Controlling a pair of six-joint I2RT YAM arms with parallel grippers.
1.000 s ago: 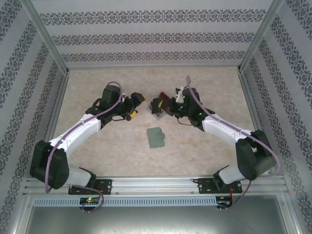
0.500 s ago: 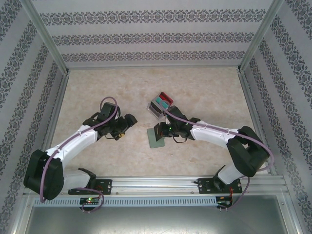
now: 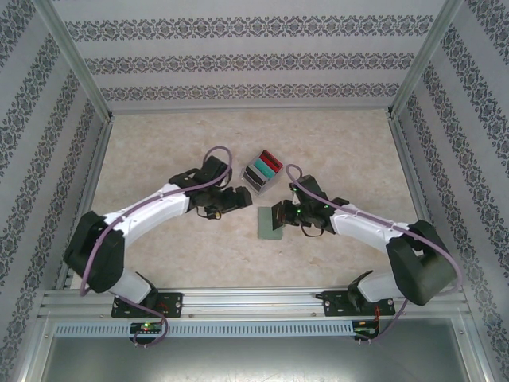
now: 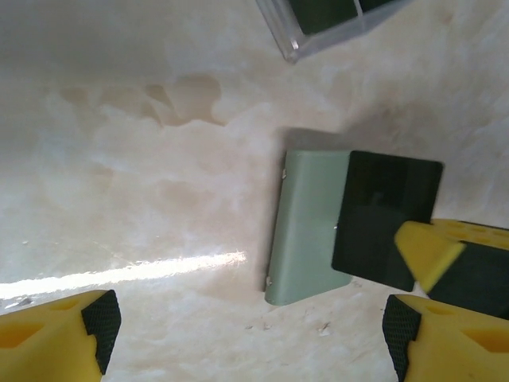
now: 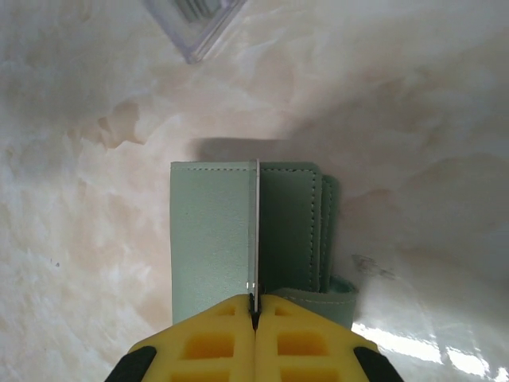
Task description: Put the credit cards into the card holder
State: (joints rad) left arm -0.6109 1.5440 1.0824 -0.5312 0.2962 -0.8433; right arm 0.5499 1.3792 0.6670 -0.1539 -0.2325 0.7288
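1. Where right wrist shows the dark grey plastic card (image 5: 257, 231) edge-on, left wrist shows its face.
2. Right gripper (image 5: 254, 306): clamped on it over grey-green bifold wallet (image 5: 211, 239), mid-frame.
3. Left gripper (image 4: 246, 338): apart, empty.

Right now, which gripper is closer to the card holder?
Right. The right gripper, shut on a dark card, hangs directly over the card holder, the card edge-on above it. The left gripper stands open off to its left, near the clear tray.
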